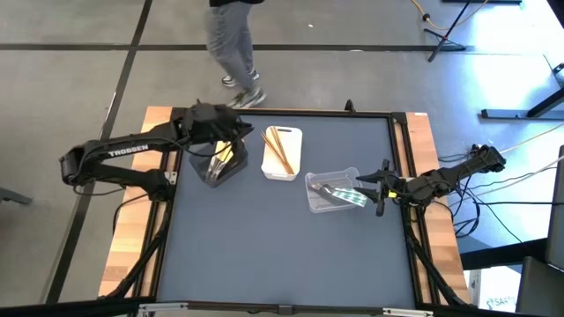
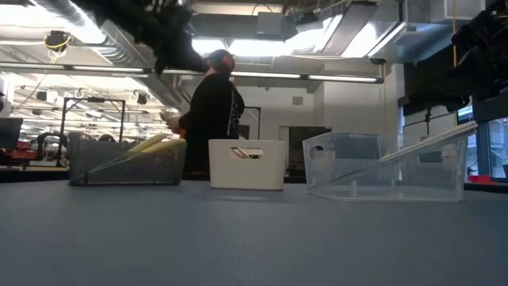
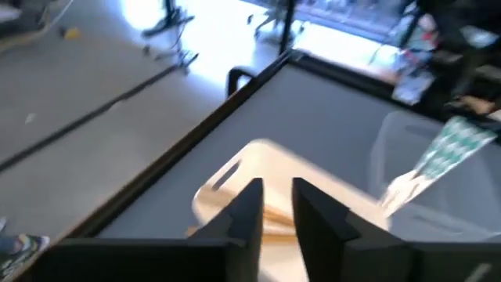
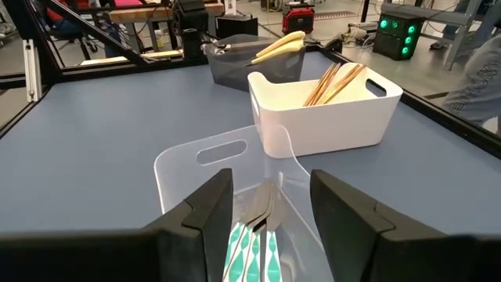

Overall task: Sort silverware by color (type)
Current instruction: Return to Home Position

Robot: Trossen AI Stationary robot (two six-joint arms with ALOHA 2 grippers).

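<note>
Silverware [image 1: 278, 150] lies in three bins set in a row across the far half of the worktop [image 1: 264, 255]. The pale yellow pieces [image 4: 280, 43] stick up out of the black bin [image 1: 231, 173] on the left. The orange-brown ones [image 4: 333, 83] are in the white bin [image 1: 286, 175] in the middle, and the silver-grey ones [image 1: 339, 190] are in the clear bin [image 1: 310, 189] on the right.

The left claw [image 3: 275, 207] hangs raised by the black bin's far side and looks down on the white bin. Its fingers stand a narrow gap apart, pinching nothing. The right claw [image 4: 272, 196] sits low at the clear bin's right end with its fingers part open and empty – the silver-grey pieces lie just ahead of it.

A person [image 2: 213, 111] stands beyond the worktop's far edge.
</note>
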